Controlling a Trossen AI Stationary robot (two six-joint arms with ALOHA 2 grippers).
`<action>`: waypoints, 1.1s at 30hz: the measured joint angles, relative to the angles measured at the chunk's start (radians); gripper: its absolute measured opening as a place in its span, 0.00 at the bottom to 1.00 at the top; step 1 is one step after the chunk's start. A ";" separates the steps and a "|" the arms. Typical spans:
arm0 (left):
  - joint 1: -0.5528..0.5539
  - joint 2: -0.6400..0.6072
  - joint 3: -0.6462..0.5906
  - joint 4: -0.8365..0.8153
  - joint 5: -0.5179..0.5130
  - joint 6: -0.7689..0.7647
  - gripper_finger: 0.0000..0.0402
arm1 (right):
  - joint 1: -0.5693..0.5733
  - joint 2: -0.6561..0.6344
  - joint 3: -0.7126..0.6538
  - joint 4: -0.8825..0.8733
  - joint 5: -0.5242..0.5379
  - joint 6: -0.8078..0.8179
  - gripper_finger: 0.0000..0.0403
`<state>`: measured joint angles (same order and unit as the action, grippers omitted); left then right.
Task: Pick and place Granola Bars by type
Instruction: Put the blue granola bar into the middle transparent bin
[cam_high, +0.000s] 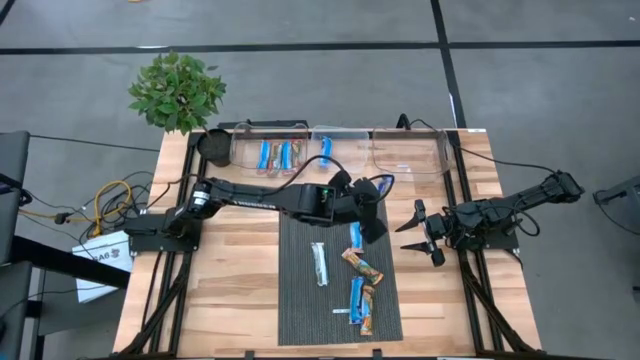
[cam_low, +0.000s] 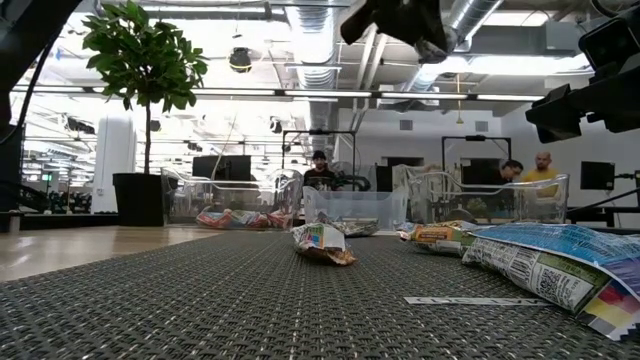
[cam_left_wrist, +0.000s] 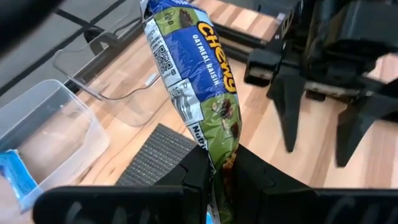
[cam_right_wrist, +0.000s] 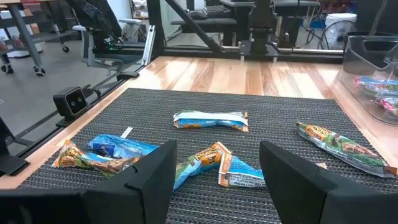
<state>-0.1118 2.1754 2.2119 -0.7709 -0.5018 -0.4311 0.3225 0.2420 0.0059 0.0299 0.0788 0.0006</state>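
Observation:
Several granola bars lie on the dark mat (cam_high: 300, 300): a silvery white one (cam_high: 319, 263), blue ones (cam_high: 355, 236) and orange-brown ones (cam_high: 364, 266). My left gripper (cam_left_wrist: 221, 171), over the mat's far right part (cam_high: 368, 208), is shut on a blue-and-green bar (cam_left_wrist: 193, 74). At the table's right side my right gripper (cam_high: 420, 229) stands open, with nothing between its fingers (cam_right_wrist: 214, 174). Three clear bins line the far edge. The left bin (cam_high: 270, 152) holds blue and orange bars and the middle bin (cam_high: 335, 148) holds a blue one. My left gripper pinches the blue-and-green bar by one end (cam_left_wrist: 222, 158) between its two fingers (cam_left_wrist: 194, 177). The rest of the wrapper sticks out past the fingertips, toward the right arm. The bar is lifted clear of the mat.
The right clear bin (cam_high: 410, 150) stands at the far right. A potted plant (cam_high: 178, 92) and a dark pot (cam_high: 215, 145) are at the far left corner. Bare wood lies left of the mat (cam_high: 230, 290). People stand in the room beyond (cam_low: 320, 170).

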 joint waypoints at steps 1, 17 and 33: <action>0.003 0.000 0.000 -0.007 0.000 0.004 0.09 | 0.000 0.000 0.000 0.000 0.000 0.000 0.55; 0.191 0.002 -0.009 -0.113 0.001 0.010 0.09 | 0.000 0.000 0.000 0.000 0.000 0.000 0.55; 0.473 0.002 -0.009 -0.276 0.026 -0.029 0.09 | 0.000 0.000 0.000 0.000 0.000 0.000 0.55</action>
<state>0.3608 2.1777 2.2028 -1.0465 -0.4758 -0.4604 0.3225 0.2419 0.0057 0.0299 0.0788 0.0004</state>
